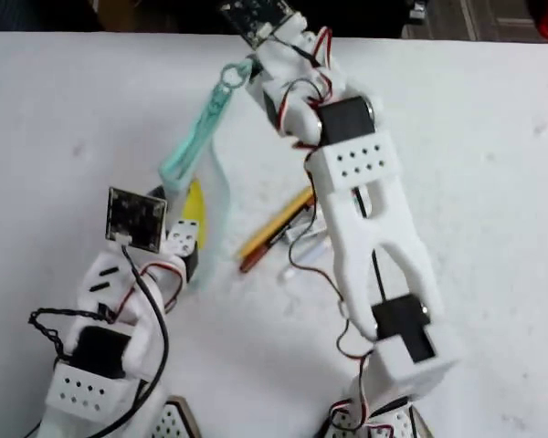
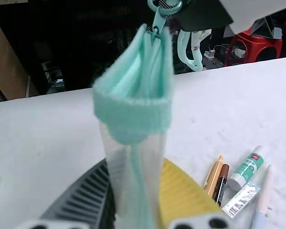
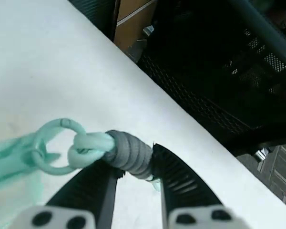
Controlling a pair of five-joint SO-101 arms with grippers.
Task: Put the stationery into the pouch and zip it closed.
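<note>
The pouch (image 1: 194, 137) is stretched taut between the two pincers above the white tabletop (image 1: 73, 109), near its middle. It has a mint fabric band at one end and a clear plastic body at the other.

The left pincer (image 1: 190, 239) is clenched on the clear body. In its wrist view the pouch (image 2: 133, 109) stands between a dark ribbed jaw and a yellow jaw, which press on it from either side. A mint strip runs down behind the clear wall; whether anything else is in the pouch cannot be told, nor how far the zip is drawn.

The right pincer (image 1: 248, 66) is at the far end of the pouch, near the back edge of the tabletop. Its wrist view shows the pincer (image 3: 133, 160) clamped on a grey-wound cord (image 3: 128, 151), which is tied to the mint ring (image 3: 55, 145) at the pouch's fabric end.

The stationery lies outside the pouch, on the tabletop just beside it and under the right arm – an orange pencil (image 2: 213, 172) touching a brown pen (image 2: 221, 183), a green-and-white glue stick (image 2: 247, 168), a small white packet (image 2: 241, 200) and a pale pen (image 2: 264, 198), all close together.
</note>
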